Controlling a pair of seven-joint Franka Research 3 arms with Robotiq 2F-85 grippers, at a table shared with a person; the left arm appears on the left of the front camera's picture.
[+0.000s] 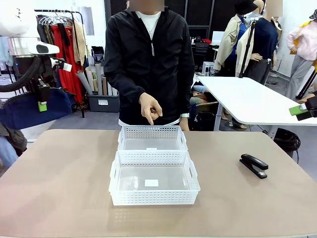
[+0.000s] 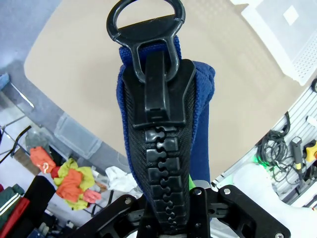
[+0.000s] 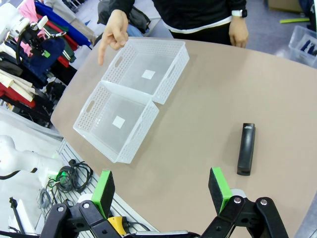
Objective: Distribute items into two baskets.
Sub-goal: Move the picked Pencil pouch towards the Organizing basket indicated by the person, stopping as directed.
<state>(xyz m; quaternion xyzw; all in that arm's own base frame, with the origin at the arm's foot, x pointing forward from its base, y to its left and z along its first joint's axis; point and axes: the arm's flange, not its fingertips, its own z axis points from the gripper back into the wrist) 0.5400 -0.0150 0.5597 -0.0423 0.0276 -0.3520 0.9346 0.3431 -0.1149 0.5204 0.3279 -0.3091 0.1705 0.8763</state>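
Observation:
My left gripper (image 1: 42, 104) hangs high off the table's left side, shut on the navy zippered pouch (image 1: 27, 114). In the left wrist view the pouch (image 2: 200, 124) stands up between the jaws of that gripper (image 2: 166, 201), its big black zipper facing the camera. Two white lattice baskets sit mid-table, the far one (image 1: 152, 132) touching the near one (image 1: 153, 197), both with nothing in them. They appear again, far basket (image 3: 173, 74) and near basket (image 3: 138, 139), in the right wrist view. The black stapler (image 1: 253, 165) (image 3: 246, 148) lies on the table's right. My right gripper (image 3: 161, 191) (image 1: 301, 110) is open, high above the table's right.
A person stands at the far edge; one hand (image 1: 150, 110) (image 3: 113, 32) points a finger down at the far basket, the other hand (image 3: 238, 30) hangs by the table edge. The brown tabletop (image 1: 64, 183) is bare left of the baskets. A white table (image 1: 247, 99) stands behind on the right.

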